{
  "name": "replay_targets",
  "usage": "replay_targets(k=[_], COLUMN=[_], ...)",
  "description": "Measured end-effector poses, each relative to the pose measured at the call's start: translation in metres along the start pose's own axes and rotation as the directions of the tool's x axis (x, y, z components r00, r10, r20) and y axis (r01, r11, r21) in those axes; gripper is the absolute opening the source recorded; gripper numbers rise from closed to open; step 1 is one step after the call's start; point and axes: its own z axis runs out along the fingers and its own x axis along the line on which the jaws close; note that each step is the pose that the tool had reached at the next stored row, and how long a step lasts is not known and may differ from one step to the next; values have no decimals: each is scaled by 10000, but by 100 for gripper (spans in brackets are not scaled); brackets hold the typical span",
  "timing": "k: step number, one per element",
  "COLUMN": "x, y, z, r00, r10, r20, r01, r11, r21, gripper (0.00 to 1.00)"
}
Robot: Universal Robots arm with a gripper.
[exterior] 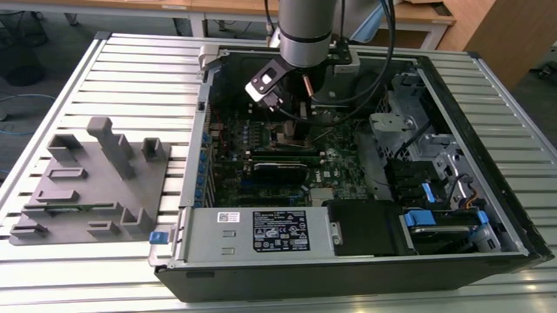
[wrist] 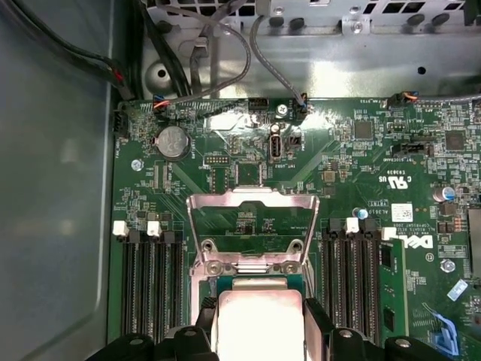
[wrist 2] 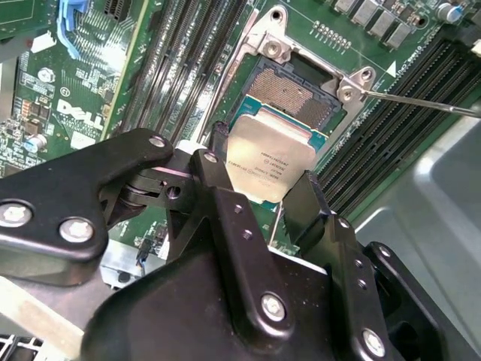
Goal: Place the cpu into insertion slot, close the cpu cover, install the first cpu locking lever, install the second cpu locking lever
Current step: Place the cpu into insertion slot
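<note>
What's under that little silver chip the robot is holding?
The open insertion slot, its dark contact grid and silvery rim showing beyond the cpu. The part of the slot directly beneath the cpu is covered.

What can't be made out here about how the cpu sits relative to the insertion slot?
- Second wrist view: the cpu, gripped by the tool, covers part of the insertion slot; contact or gap cannot be told.
- First wrist view: the picture's edge cuts off the cpu, near the open cpu cover.
- Exterior view: the arm blocks the insertion slot.
</note>
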Motion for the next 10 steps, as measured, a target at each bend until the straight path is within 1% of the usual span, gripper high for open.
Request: replay_targets(k=[3,7,10], x=[1,13,16], y=[-9,-54,-69], z=[5,12,28], r00=[10000,10000,10000], r10=[2,1,1], r20=[-1,0,3], r01=[-2,-1,-1], r11=[10000,10000,10000], r21=[-1,-1,0], gripper=[54,54,54])
